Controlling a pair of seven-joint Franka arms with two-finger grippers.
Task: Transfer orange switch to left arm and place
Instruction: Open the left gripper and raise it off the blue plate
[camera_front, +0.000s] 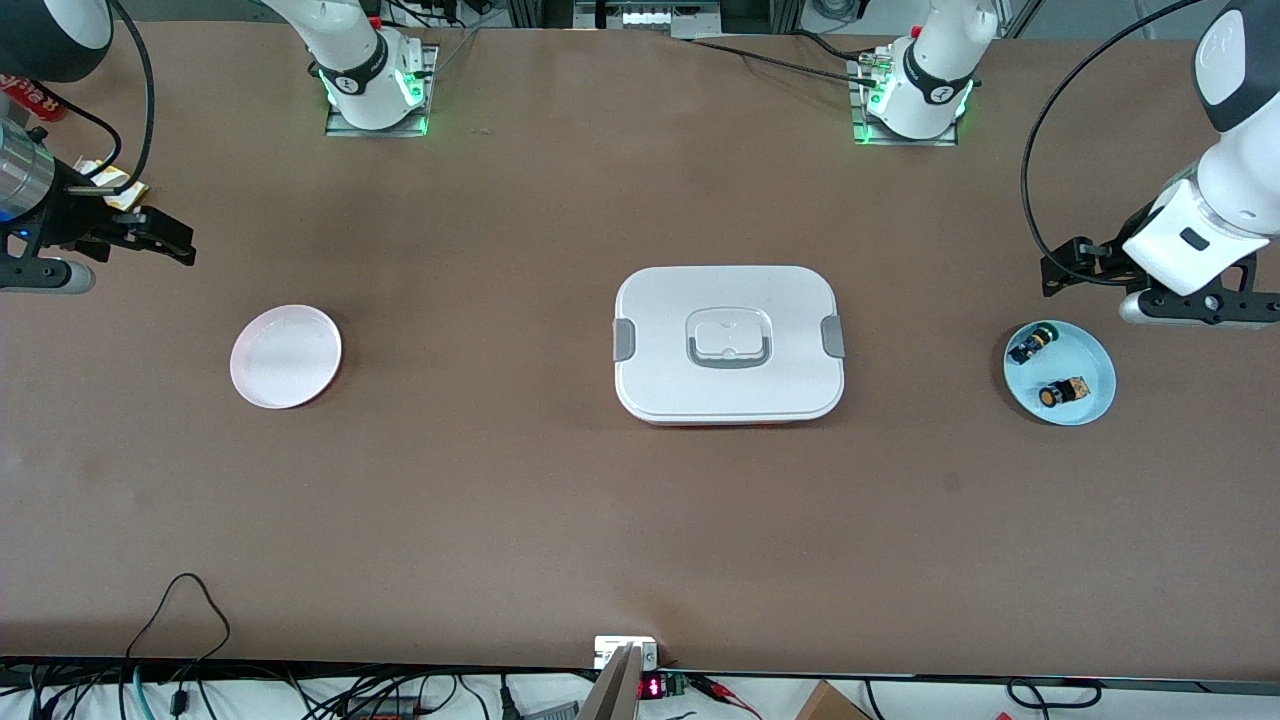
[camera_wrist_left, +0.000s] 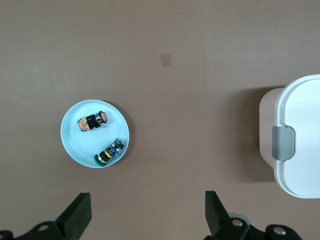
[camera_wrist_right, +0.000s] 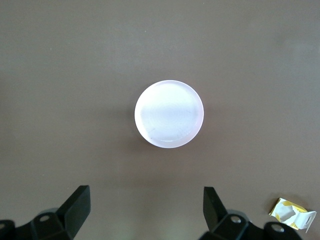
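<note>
The orange switch (camera_front: 1063, 392) lies on a light blue plate (camera_front: 1088, 352) at the left arm's end of the table, and also shows in the left wrist view (camera_wrist_left: 93, 121). The white box (camera_front: 728, 345) with grey clips stands closed in the middle of the table; its edge shows in the left wrist view (camera_wrist_left: 299, 135). My left gripper (camera_front: 1062, 268) is open and empty, up over bare table beside the blue plate (camera_wrist_left: 74, 141). My right gripper (camera_front: 170, 238) is open and empty over bare table at the right arm's end.
A second switch with blue and green parts (camera_front: 1032, 345) shares the blue plate (camera_wrist_left: 110, 153). An empty pale pink plate (camera_front: 286, 356) sits toward the right arm's end (camera_wrist_right: 169, 113). A yellow-white scrap (camera_front: 115, 186) lies by the right gripper (camera_wrist_right: 293, 213).
</note>
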